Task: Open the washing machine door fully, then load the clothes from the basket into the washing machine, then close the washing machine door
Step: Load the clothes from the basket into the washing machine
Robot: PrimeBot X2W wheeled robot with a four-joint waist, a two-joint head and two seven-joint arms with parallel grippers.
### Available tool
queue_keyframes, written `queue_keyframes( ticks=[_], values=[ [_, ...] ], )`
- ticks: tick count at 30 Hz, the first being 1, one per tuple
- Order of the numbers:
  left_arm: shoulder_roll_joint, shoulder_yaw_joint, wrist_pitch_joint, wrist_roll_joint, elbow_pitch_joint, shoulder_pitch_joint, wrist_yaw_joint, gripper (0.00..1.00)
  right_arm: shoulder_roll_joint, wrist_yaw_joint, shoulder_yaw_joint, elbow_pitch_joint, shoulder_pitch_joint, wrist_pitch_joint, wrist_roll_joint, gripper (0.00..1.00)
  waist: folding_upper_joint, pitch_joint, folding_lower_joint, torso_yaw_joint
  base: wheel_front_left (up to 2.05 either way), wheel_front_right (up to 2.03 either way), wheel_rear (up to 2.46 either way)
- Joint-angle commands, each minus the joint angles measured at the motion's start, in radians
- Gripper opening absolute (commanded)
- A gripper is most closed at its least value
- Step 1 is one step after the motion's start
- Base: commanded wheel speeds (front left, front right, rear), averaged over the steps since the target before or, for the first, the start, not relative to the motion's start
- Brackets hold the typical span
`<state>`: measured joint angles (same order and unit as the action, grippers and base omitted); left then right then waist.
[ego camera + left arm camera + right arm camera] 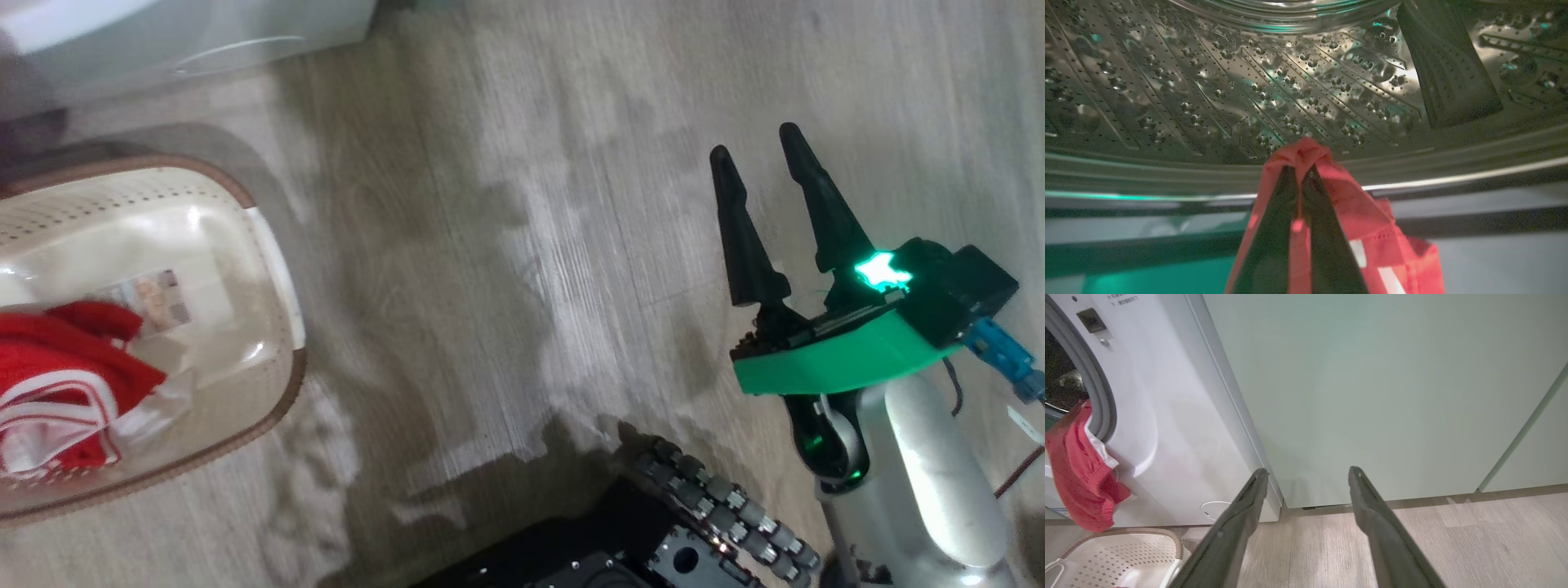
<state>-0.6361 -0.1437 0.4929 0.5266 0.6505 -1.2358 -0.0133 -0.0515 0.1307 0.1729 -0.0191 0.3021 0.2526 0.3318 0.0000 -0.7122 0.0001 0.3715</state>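
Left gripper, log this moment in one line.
left gripper: shut on red garment | at drum mouth | right gripper: open, empty | basket: holds second garment

Pale green cabinet doors [1372, 396] stand above a grey wood-grain floor [522, 245].

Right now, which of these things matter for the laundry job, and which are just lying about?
Part of the job:
- red garment, pinched in the left gripper at the drum
- washing machine
- basket, with the second red garment inside

Just there:
- pale green cabinet
- wood floor
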Motion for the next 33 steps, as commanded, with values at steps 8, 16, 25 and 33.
queue_keyframes(
  ticks=[8,16,25,33],
  values=[
    [-0.099,0.052,-0.144,-0.038,-0.052,-0.110,0.018,0.00,0.001,0.000,0.028,0.050,-0.013,0.009,0.023,1.00,0.0000,-0.056,-0.0001,0.064,0.00,0.00,0.00],
    [-0.098,0.021,-0.469,-0.119,-0.001,-0.232,-0.021,0.00,0.001,0.000,0.038,0.067,-0.007,0.009,0.033,1.00,0.0000,-0.086,-0.0001,0.077,0.00,0.00,0.00],
    [-0.071,-0.001,-0.467,-0.099,0.198,-0.235,-0.049,0.00,0.001,0.000,0.033,0.066,0.004,0.009,0.033,1.00,0.0000,-0.094,-0.0001,0.057,0.00,0.00,0.00],
    [-0.033,-0.032,-0.525,-0.105,0.253,-0.211,-0.060,1.00,0.001,0.000,0.016,0.055,0.012,0.009,0.011,1.00,0.0000,-0.058,-0.0001,0.018,0.00,0.00,0.00]
  ],
)
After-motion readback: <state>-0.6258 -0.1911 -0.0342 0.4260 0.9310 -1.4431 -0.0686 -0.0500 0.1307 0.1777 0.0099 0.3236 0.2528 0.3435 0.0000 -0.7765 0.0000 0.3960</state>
